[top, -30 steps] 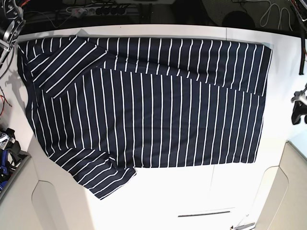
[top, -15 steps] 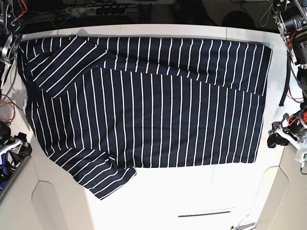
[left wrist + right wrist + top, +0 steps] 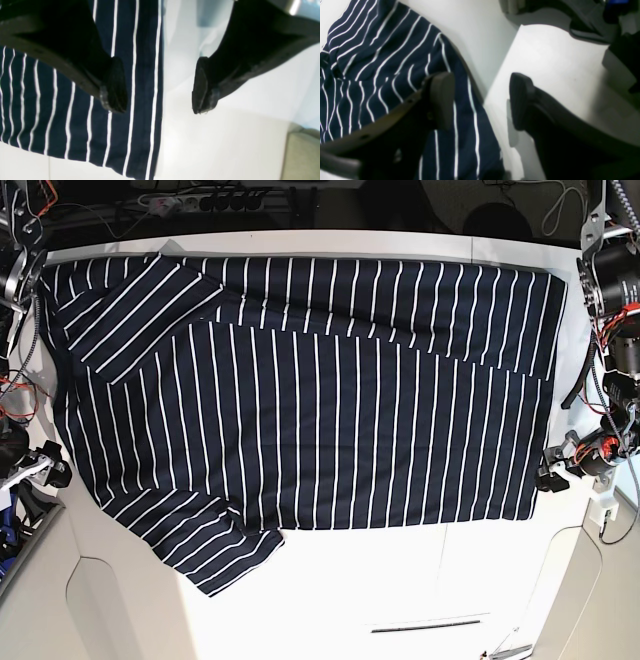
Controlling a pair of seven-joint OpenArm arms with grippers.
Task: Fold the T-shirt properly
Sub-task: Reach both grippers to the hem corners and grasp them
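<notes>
In the base view the T-shirt [image 3: 300, 400] lies spread flat across the white table [image 3: 400, 580], its thin white stripes running from the near edge toward the far one, one sleeve folded in over the body at the far left corner and the other sleeve sticking out at the near left. The left gripper [image 3: 548, 478] sits at the view's right, right at the shirt's near right corner, while the right gripper [image 3: 50, 465] sits at the view's left beside the shirt's left edge; their jaws are too small here to read. In the left wrist view the left gripper [image 3: 160, 86] is released, its two black fingers [image 3: 115, 85] spread wide apart and holding nothing; one finger hangs over the striped T-shirt [image 3: 75, 105] and the other over the bare table [image 3: 225, 140], so the shirt's straight edge runs between them. In the right wrist view the right gripper [image 3: 480, 100] is likewise spread wide with nothing in its grasp; one dark finger [image 3: 442, 97] hangs over the T-shirt [image 3: 382, 62], the other over the white table [image 3: 557, 70], and the fabric's edge passes between the two, with a sleeve lying rumpled farther off.
</notes>
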